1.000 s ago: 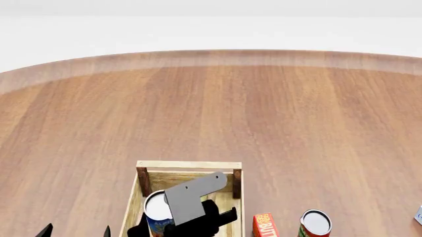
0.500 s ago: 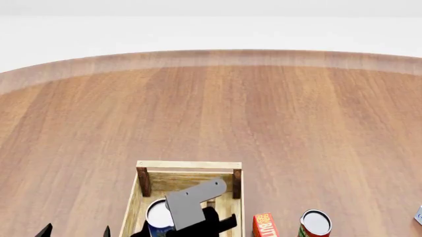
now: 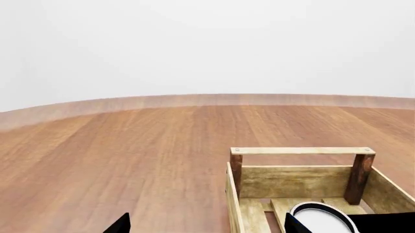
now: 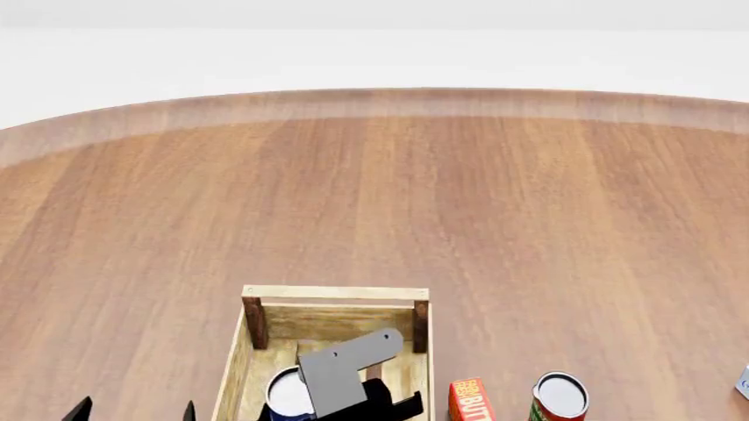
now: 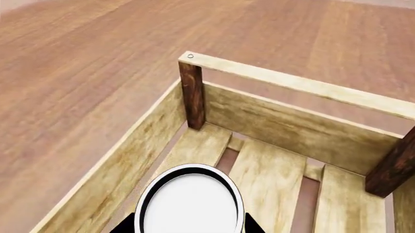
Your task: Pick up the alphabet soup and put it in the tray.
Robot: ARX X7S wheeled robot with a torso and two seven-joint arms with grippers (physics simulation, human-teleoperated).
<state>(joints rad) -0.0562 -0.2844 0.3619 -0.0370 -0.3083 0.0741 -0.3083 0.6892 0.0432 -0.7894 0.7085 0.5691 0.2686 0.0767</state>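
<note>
The alphabet soup (image 4: 287,392) stands upright inside the tray (image 4: 333,293), a light-wood slatted crate at the near middle of the table. Mostly its pale top shows. My right gripper (image 4: 339,402), under a grey bracket, is shut on the can. In the right wrist view the can's white top (image 5: 189,201) sits between my two black fingertips (image 5: 123,226), low between the tray's walls (image 5: 292,82). My left gripper (image 3: 206,225) is open and empty, just left of the tray (image 3: 302,151). Its fingertips (image 4: 79,410) show at the head view's lower left.
A red box with white lettering (image 4: 469,400) and a red-and-green can (image 4: 559,396) stand on the table right of the tray. A small grey object (image 4: 743,381) shows at the right edge. The round wooden table (image 4: 387,193) stretches far ahead.
My right gripper has lowered the can down into the tray; the can's top now sits lower and closer to the view's bottom edge. The left gripper has not moved.
</note>
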